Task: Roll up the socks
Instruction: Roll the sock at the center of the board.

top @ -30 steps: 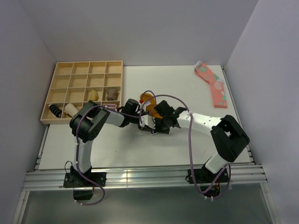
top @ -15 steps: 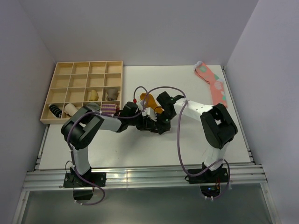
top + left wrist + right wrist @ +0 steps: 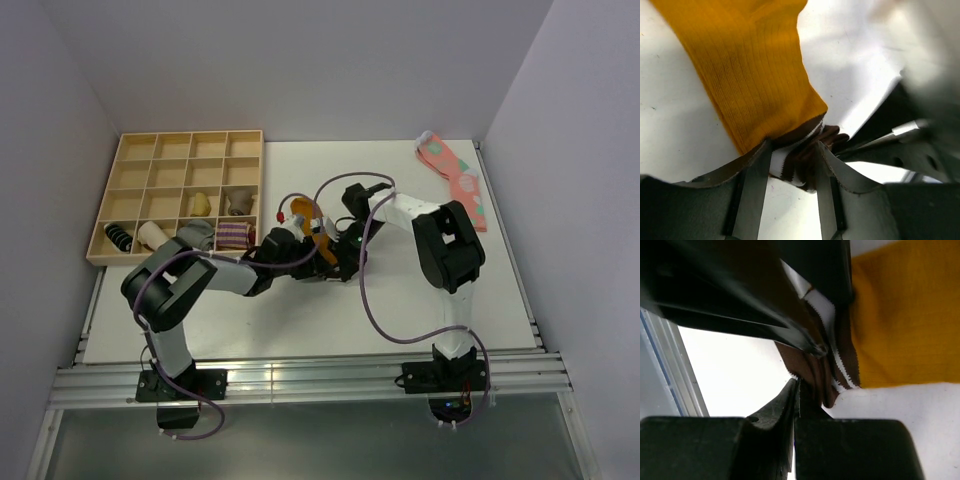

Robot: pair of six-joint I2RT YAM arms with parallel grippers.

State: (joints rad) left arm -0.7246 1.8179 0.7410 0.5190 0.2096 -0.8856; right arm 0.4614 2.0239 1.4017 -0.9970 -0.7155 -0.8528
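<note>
The mustard-orange sock (image 3: 303,212) lies mid-table. Its orange body (image 3: 750,65) fills the top of the left wrist view, and its dark brown cuff with white stripes (image 3: 797,157) is bunched. My left gripper (image 3: 320,250) is partly open around that cuff, which sits between its two fingers (image 3: 756,185). My right gripper (image 3: 340,256) meets it from the other side. Its jaws are pressed together, and the brown cuff (image 3: 815,372) lies against their tips (image 3: 790,400). No fabric shows between them. The orange body (image 3: 905,320) is at the right.
A pink sock with pale spots (image 3: 458,180) lies at the far right. A wooden compartment tray (image 3: 180,150) stands at the far left, holding a striped bundle (image 3: 235,236), a grey one (image 3: 197,231), a beige one (image 3: 150,233) and others.
The right arm has folded inward, its elbow swinging up and left. The left arm has swung its elbow left and down. Both grippers stay together at the sock's cuff.
</note>
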